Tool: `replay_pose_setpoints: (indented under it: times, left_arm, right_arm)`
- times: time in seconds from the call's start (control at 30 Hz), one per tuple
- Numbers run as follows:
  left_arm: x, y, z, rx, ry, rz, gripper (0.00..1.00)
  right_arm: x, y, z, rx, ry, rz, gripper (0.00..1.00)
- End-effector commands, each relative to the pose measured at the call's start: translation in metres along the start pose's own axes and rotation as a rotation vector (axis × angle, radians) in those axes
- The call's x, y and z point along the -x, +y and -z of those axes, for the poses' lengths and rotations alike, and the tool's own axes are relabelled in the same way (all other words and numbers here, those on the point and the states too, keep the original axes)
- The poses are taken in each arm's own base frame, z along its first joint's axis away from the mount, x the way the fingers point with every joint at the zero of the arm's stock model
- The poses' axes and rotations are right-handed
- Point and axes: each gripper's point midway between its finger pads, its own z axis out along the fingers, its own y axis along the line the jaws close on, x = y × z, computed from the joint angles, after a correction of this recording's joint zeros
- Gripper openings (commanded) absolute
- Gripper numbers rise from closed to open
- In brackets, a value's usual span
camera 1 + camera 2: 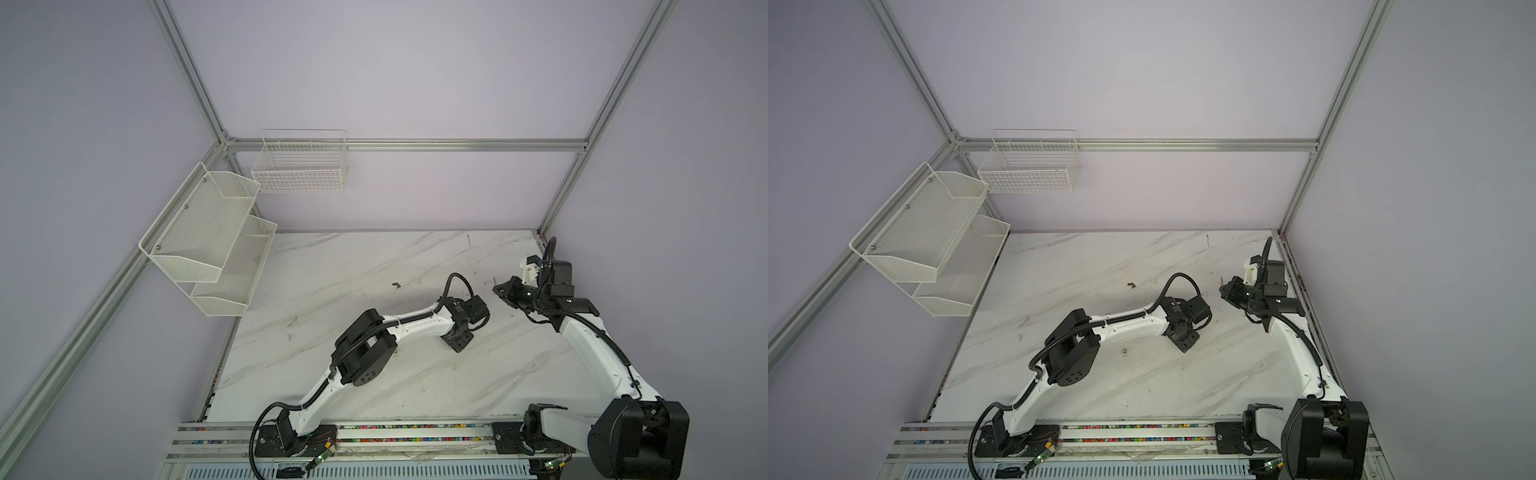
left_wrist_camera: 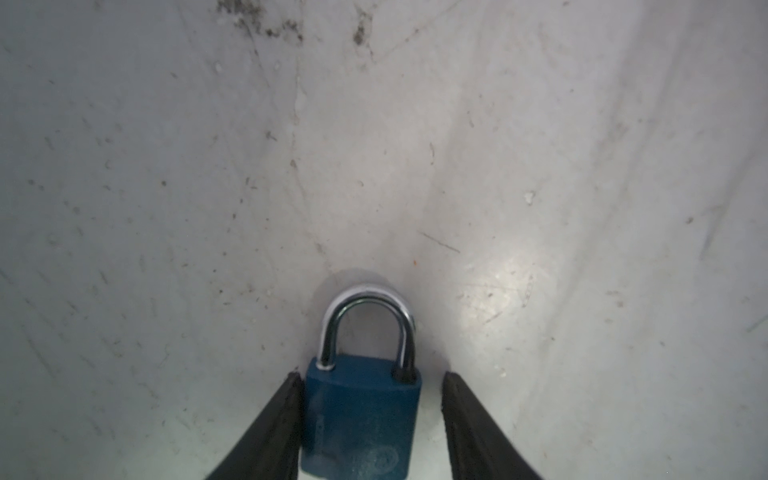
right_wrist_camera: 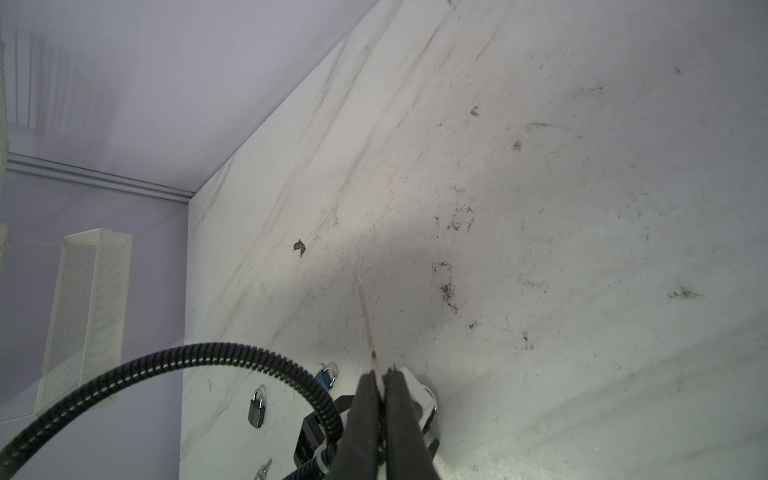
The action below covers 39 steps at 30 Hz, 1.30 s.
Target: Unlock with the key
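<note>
A blue padlock with a closed steel shackle lies flat on the marble table in the left wrist view. My left gripper straddles its body and is open: one finger touches the lock's side, the other finger stands a little off it. In both top views this gripper points down at the table's middle, hiding the lock. My right gripper is shut on the key, whose thin blade sticks out past the tips. It hovers at the right.
A grey padlock and a small loose key bunch lie on the table beyond the left arm. A white two-tier mesh shelf and a wire basket hang at the far left. A dark mark spots the marble.
</note>
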Motion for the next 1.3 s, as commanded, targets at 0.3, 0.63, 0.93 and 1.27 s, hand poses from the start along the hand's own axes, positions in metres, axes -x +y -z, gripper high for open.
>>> replay_pose_setpoints:
  times: [0.3, 0.63, 0.93, 1.27]
  left_arm:
    - [0.002, 0.008, -0.003, 0.047, 0.048, 0.019, 0.46]
    - [0.014, 0.015, 0.006, 0.043, 0.018, 0.136, 0.37]
    - [0.047, 0.042, 0.059, -0.051, -0.124, 0.444, 0.25]
    - [0.044, 0.113, 0.131, -0.217, -0.402, 0.885, 0.21]
  right_arm:
    - [0.003, 0.005, 0.006, 0.017, -0.004, 0.020, 0.00]
    - [0.001, 0.007, 0.009, 0.020, 0.005, 0.035, 0.00]
    - [0.010, -0.002, 0.019, -0.086, 0.000, 0.102, 0.00]
    - [-0.003, 0.010, 0.012, -0.075, 0.041, 0.148, 0.00]
